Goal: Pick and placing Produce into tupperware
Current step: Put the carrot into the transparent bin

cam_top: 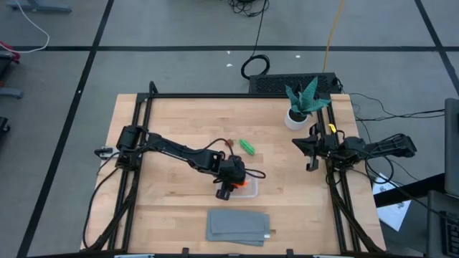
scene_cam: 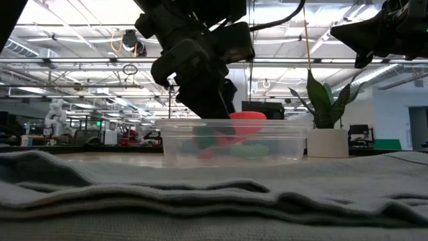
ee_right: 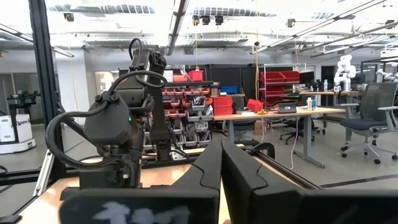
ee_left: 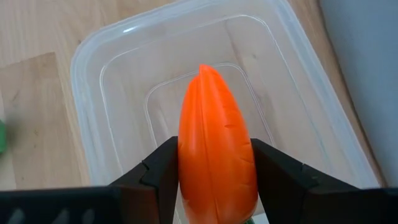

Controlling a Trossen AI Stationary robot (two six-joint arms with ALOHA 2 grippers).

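A clear tupperware [ee_left: 93, 74] stands on the wooden table, just beyond the grey cloth. My left gripper [ee_left: 214, 162] reaches down over it, shut on an orange carrot [ee_left: 214, 124] whose tip points right over the container. In the high view this gripper [cam_top: 233, 183] is at the container's left end [cam_top: 251, 190]. An elongated green piece [cam_top: 247, 147] lies flat on the table beyond the container, with a small reddish piece [cam_top: 230, 141] beside it. My right gripper [ee_right: 221, 165] is parked shut, raised at the table's right edge [cam_top: 310, 159]. My left gripper pinches the carrot's thick half [ee_left: 186, 168] between its two fingers, one on each side. The fingers slant down from the table's left and cross the carrot. The carrot's pointed tip [ee_left: 204, 70] leads to the right, over the inside of the tupperware; whether it touches the floor I cannot tell.
A folded grey cloth [cam_top: 238, 226] lies at the near edge, in front of the container. A potted green plant [cam_top: 301, 104] stands at the far right corner. A black frame [cam_top: 215, 95] runs around the table.
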